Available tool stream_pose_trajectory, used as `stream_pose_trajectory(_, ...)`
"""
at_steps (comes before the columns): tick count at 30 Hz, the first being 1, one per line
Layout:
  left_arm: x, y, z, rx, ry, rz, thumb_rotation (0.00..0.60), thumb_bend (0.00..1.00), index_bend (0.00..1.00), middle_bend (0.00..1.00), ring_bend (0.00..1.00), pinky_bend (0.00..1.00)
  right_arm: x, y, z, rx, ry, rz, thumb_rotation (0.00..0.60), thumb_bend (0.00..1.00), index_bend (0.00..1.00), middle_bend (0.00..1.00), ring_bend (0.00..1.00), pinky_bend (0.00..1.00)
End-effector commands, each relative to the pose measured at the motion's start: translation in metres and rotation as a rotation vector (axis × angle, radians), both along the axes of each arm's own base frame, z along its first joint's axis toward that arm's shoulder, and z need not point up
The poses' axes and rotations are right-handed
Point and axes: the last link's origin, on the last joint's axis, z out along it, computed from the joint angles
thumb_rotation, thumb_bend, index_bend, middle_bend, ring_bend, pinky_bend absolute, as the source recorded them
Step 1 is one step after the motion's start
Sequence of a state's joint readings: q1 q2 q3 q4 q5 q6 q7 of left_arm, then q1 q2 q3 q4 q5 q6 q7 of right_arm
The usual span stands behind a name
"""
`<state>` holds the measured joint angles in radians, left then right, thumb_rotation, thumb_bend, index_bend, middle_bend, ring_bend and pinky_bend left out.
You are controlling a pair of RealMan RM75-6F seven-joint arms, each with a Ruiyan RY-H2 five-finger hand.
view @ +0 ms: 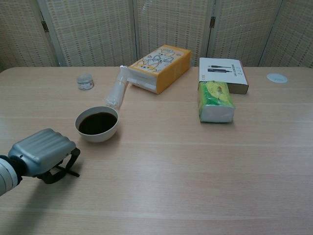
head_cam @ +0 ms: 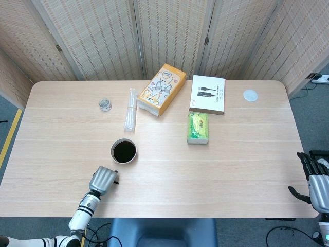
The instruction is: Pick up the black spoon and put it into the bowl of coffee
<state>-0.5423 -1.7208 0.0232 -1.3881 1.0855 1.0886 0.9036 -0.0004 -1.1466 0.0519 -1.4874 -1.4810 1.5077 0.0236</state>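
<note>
L hand (view: 41, 154) sat low at the near-left of the desk (view: 195, 161), knuckles up, fingers (view: 72, 155) curled down around the black spoon (view: 68, 172). Only a short bit of the thin black handle stuck out from under the hand toward the right, lying close to the desk surface; can't tell if it was lifted or touching. In the head view the same hand (head_cam: 103, 179) showed w/ a small black stub of the spoon (head_cam: 116, 181) at its right edge.

Just beyond and slightly right of that hand stood the bowl of coffee (view: 97, 123), white, dark liquid inside, apart from the hand and spoon. Head view had the bowl (head_cam: 124, 151) just above the hand.

Further back, a small round jar (view: 85, 81) near the far-left part of the desk. Right of it a clear plastic sleeve (view: 117, 89), long, lying slanted, its far end beside the yellow-orange carton (view: 160, 67) w/ cartoon print. Carton lay flat, angled.

Center-right: green tissue pack (view: 215, 101), just in front of a white box (view: 222, 73) w/ a cable pic on the lid; the two looked touching or nearly so. Far right, small round white lid (view: 277, 78) on its own.

R hand (head_cam: 314, 181) was seen in head view only, off the desk's near-right corner, fingers (head_cam: 305, 163) apart and holding nothing.

Woven screen panels (view: 171, 27) stood behind the desk.
</note>
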Motion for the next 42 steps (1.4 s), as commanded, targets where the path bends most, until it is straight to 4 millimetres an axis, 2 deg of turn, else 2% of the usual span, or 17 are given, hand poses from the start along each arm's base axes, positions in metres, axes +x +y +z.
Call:
stream_pose_trajectory(1, 0.0, 0.0, 0.0, 0.002, -0.01, -0.002, 0.6, 0.42, 0.56, 1.0, 0.99, 1.0, 0.0, 0.0, 0.0, -0.001, 0.0, 0.001, 0.6, 0.08, 0.08, 0.11, 0.19, 0.22)
stream_pose_trajectory(7, -0.001, 0.001, 0.001, 0.017, -0.05, -0.008, 0.6, 0.42, 0.62, 1.0, 1.0, 1.0, 0.001, 0.0, 0.0, -0.003, 0.0, 0.005, 0.6, 0.08, 0.08, 0.11, 0.19, 0.22)
stream_pose_trajectory(29, 0.0, 0.006, 0.013, 0.024, -0.116, 0.01, 0.6, 0.42, 0.64, 1.0, 1.0, 1.0, 0.002, -0.001, 0.0, -0.003, -0.001, 0.007, 0.6, 0.07, 0.08, 0.11, 0.2, 0.22)
stream_pose_trajectory(35, 0.006, 0.016, 0.037, 0.047, -0.229, 0.064, 0.6, 0.42, 0.65, 1.0, 1.0, 1.0, 0.003, -0.001, 0.001, -0.004, -0.001, 0.01, 0.6, 0.07, 0.08, 0.11, 0.2, 0.22)
stream_pose_trajectory(39, 0.013, 0.028, 0.063, 0.079, -0.337, 0.098, 0.6, 0.43, 0.65, 1.0, 1.0, 1.0, 0.003, -0.001, 0.001, -0.004, -0.002, 0.011, 0.6, 0.07, 0.08, 0.11, 0.2, 0.22)
stream_pose_trajectory(42, 0.021, 0.038, 0.082, 0.096, -0.48, 0.146, 0.6, 0.43, 0.65, 1.0, 1.0, 1.0, 0.004, -0.002, 0.0, -0.001, -0.001, 0.014, 0.6, 0.07, 0.08, 0.11, 0.2, 0.22)
